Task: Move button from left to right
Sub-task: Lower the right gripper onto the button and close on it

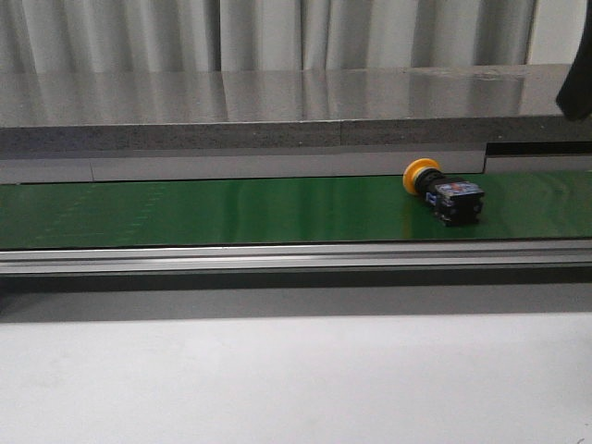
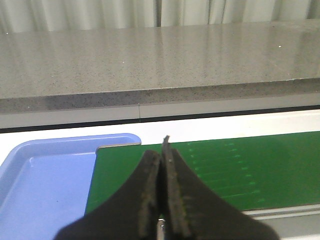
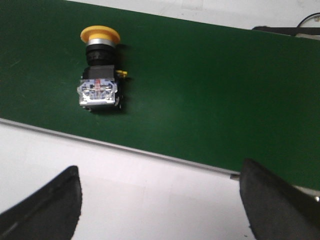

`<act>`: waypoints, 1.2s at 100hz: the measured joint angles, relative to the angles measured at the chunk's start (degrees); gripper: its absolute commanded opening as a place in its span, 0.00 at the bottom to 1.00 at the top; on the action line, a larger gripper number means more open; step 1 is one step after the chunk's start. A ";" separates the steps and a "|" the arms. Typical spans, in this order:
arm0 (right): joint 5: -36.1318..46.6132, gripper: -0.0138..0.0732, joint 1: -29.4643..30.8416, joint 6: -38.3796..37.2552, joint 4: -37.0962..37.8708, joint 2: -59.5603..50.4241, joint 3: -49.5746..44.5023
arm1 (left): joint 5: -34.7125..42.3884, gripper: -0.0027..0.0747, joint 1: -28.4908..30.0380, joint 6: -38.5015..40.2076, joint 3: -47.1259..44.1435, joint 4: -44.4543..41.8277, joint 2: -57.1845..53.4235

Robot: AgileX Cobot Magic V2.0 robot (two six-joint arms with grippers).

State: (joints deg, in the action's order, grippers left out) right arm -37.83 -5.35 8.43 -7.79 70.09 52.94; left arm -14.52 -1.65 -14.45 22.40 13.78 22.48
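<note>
The button [image 1: 442, 191] lies on its side on the green belt [image 1: 231, 208], toward the right, yellow cap pointing back-left. It also shows in the right wrist view [image 3: 100, 75], with the black body and its blue and red marks nearest the camera. My right gripper [image 3: 160, 192] is open and empty, above the white surface beside the belt, apart from the button. A dark part of that arm [image 1: 575, 91] shows at the front view's upper right. My left gripper [image 2: 161, 155] is shut and empty held back on the near side of the belt, pointing toward its left part [image 2: 225, 170].
A blue tray [image 2: 45, 185] sits just past the belt's left end. A grey stone ledge [image 1: 277, 111] runs behind the belt, curtains beyond it. A metal rail [image 1: 277, 257] edges the belt's near side, with a white tabletop [image 1: 277, 379] in front.
</note>
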 measured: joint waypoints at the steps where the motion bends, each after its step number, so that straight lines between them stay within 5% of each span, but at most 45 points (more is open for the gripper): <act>1: 0.00 0.89 0.00 0.00 0.02 0.81 0.43 | 0.00 0.01 0.00 0.00 0.00 0.00 0.00; 47: 0.11 0.89 -0.32 3.04 -0.74 16.98 12.45 | 0.00 0.01 0.00 -0.10 0.00 0.00 0.00; 94: 1.16 0.88 -0.32 4.80 -0.76 27.27 13.15 | 0.00 0.01 0.00 -0.10 0.00 0.00 0.00; 103: 1.38 0.78 -0.32 4.91 -0.76 27.98 13.28 | 0.00 0.01 0.00 -0.10 0.00 0.00 0.00; 120: 1.51 0.42 -0.32 4.92 -0.76 28.01 13.37 | 0.09 0.01 0.00 -0.10 0.00 0.00 0.00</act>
State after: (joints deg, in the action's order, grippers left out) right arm -36.32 -5.68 13.35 -8.55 98.10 66.31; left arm -14.43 -1.65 -14.55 22.40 13.78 22.48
